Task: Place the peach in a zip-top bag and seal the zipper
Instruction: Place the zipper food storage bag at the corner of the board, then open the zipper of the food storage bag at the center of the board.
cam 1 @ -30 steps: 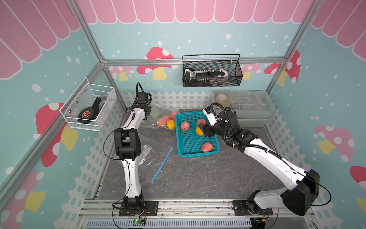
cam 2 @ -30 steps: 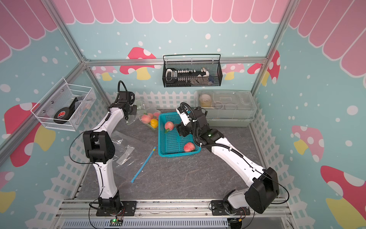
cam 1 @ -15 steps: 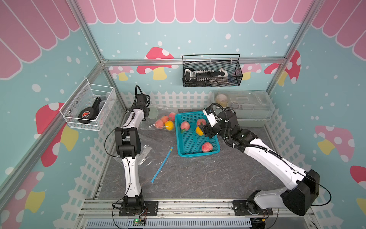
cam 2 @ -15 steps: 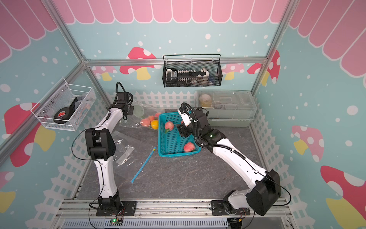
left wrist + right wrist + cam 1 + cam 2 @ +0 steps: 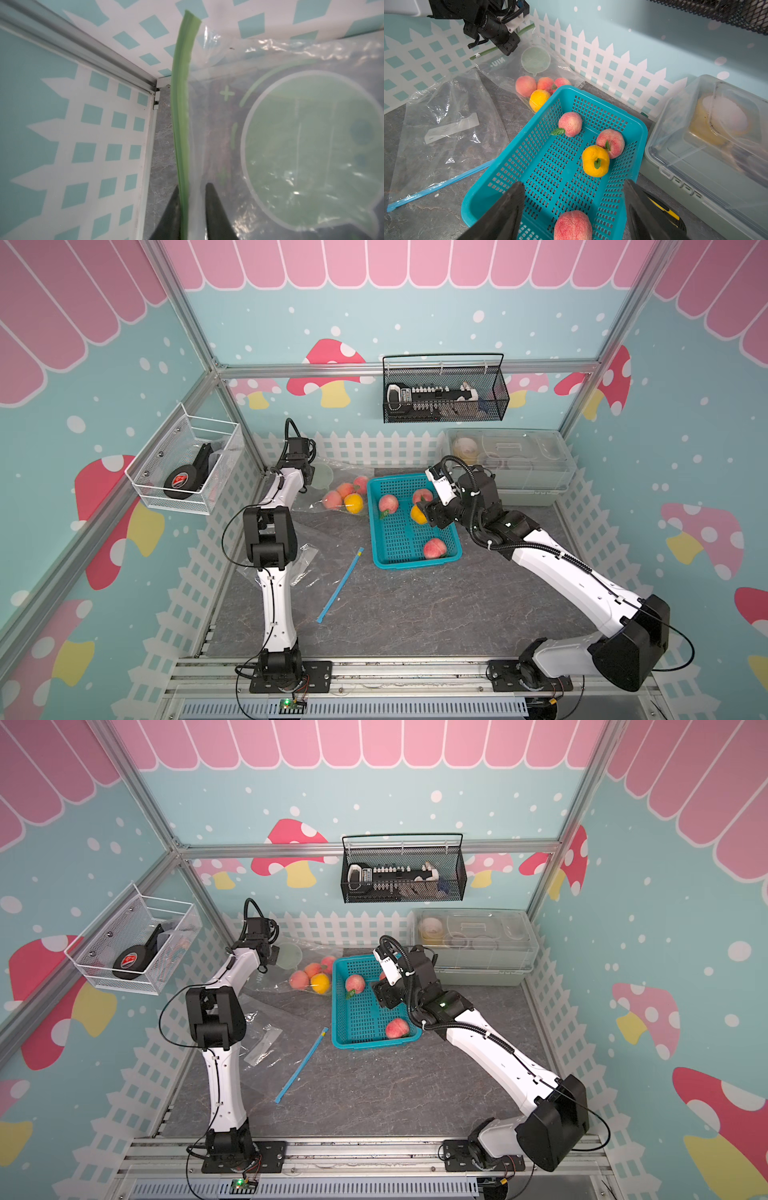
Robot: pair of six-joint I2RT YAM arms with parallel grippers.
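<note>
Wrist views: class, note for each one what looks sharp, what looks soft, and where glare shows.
Left wrist view: the green zipper is fairly sharp, the rest of the bag hazy with small glints. Right wrist view: the peaches in the basket are crisp, the spare bag shows white glare, the right end effector is soft and dark.

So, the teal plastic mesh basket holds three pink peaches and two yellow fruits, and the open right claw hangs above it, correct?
Not quite: the teal plastic mesh basket holds three pink peaches and only one yellow fruit, and the open right claw hangs above it; the right wrist view shows this. A second yellow fruit lies in the clear zip-top bag beside the basket.
</note>
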